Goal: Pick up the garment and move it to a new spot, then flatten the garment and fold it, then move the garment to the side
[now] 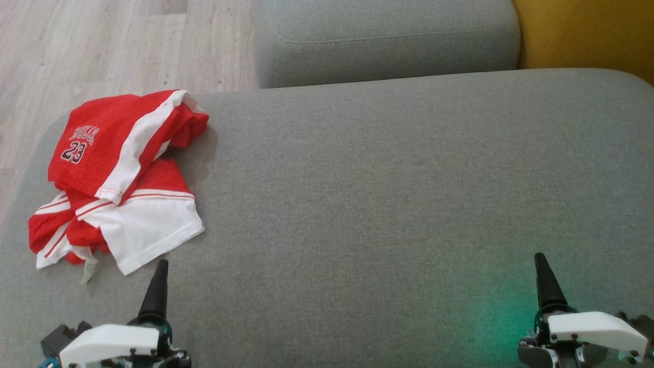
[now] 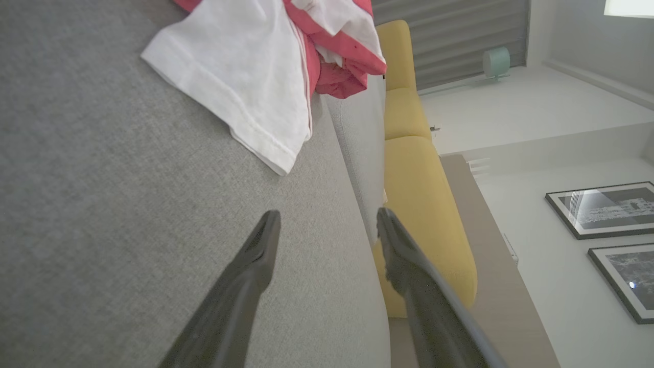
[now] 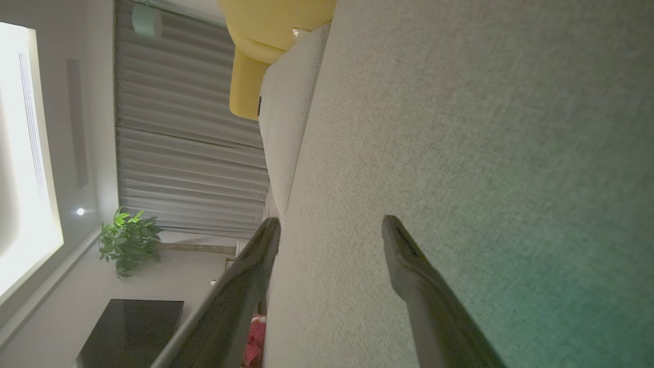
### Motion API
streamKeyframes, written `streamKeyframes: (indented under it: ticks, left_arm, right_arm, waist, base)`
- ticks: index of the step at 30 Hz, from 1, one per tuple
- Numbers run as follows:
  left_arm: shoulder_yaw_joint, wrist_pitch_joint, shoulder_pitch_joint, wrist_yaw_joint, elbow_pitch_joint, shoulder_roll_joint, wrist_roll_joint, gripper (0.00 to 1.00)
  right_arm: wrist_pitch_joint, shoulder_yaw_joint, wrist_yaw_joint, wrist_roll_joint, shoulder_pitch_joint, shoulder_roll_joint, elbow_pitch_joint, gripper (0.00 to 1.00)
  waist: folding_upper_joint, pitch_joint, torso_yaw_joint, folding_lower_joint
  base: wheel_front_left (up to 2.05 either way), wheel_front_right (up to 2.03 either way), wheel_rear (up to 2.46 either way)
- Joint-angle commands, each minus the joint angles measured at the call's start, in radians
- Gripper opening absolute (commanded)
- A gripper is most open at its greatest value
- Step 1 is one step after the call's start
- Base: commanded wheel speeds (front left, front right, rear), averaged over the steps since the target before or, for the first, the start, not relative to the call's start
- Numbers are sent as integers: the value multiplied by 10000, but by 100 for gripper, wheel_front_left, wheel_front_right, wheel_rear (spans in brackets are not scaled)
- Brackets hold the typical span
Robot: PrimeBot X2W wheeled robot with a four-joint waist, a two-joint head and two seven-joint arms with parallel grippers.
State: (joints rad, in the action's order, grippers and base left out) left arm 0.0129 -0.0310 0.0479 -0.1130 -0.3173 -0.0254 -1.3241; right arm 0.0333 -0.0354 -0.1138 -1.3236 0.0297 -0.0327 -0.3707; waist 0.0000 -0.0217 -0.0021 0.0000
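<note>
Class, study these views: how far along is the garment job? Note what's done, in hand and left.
Done: nothing visible; the garment lies crumpled at the left end of the grey cushion. In hand: nothing; the left gripper is open near its white hem, the right gripper open and empty. Left: picking up, moving, flattening, folding, setting aside.

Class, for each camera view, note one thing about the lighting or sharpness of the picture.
Head view: evenly lit, with a green glow on the grey fabric cushion at lower right. Left wrist view: the red-and-white jersey is fairly sharp, the dark fingers of the left end effector soft-edged. Right wrist view: dim, the bright white panel blown out, green tint on the cushion.
</note>
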Motion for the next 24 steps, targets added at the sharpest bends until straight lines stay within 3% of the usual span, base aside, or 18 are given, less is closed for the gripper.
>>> streamKeyframes:
  ticks: [1,15,24]
  left_arm:
    - [34,107,-323,19,440,-110,320,100]
    - [-316,515,-188,538,1024,-130,2466,100]
    - [-544,778,-79,641,1406,-143,3649,100]
  right_arm:
    - [-138,113,-39,335,-477,-119,363,100]
    - [-544,625,-57,2378,-372,-199,1005,100]
    - [-807,1197,-70,3492,-404,-318,1211,100]
  waist:
    - [0,-13,-2,0]
    - [0,-155,21,0]
    - [0,-241,24,0]
  base:
    - [0,0,0]
    - [0,0,0]
    - [0,0,0]
